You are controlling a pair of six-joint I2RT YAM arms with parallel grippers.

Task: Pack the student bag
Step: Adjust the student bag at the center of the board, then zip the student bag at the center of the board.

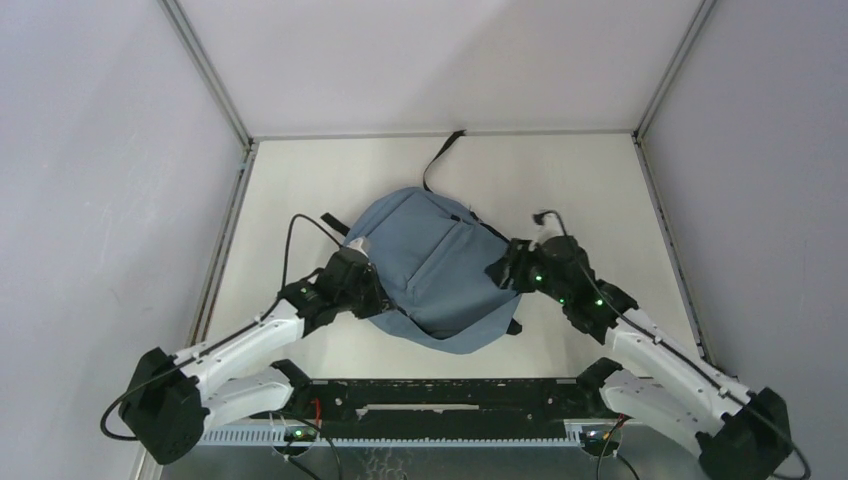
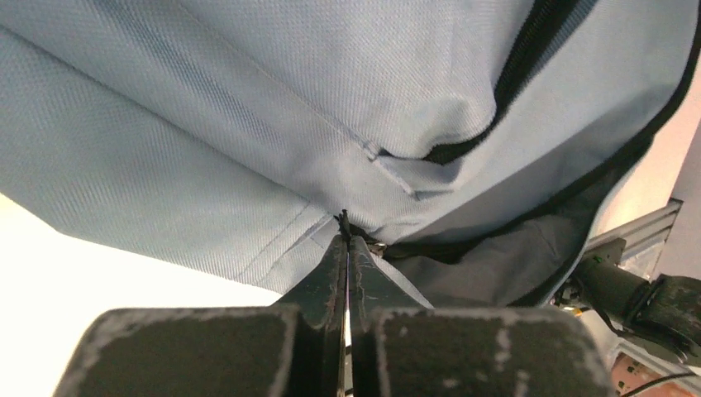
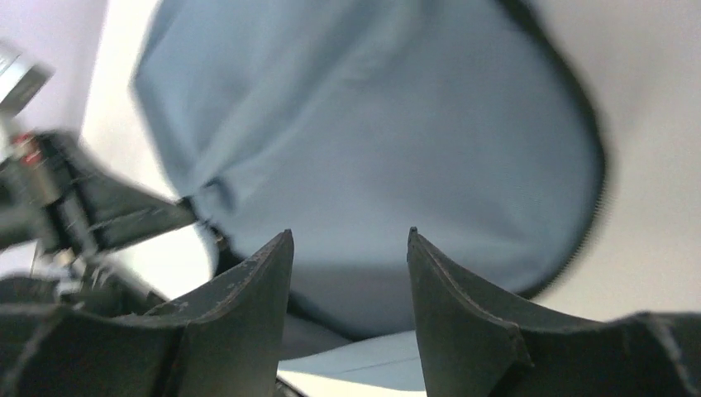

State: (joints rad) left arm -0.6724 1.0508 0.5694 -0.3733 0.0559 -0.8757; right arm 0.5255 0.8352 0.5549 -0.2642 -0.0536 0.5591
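We log student bag: soft slate-blue weave, rounded, middle of table, contents hidden | left gripper pinched closed at its black zipper | right gripper spread, empty

Your left wrist view cuts the student bag off at the top and both sides. The dark speck at the pressed-together tips of the left gripper is too small to name. Your right wrist view is blurred beyond its own gripper fingers.

Closed left gripper at student bag
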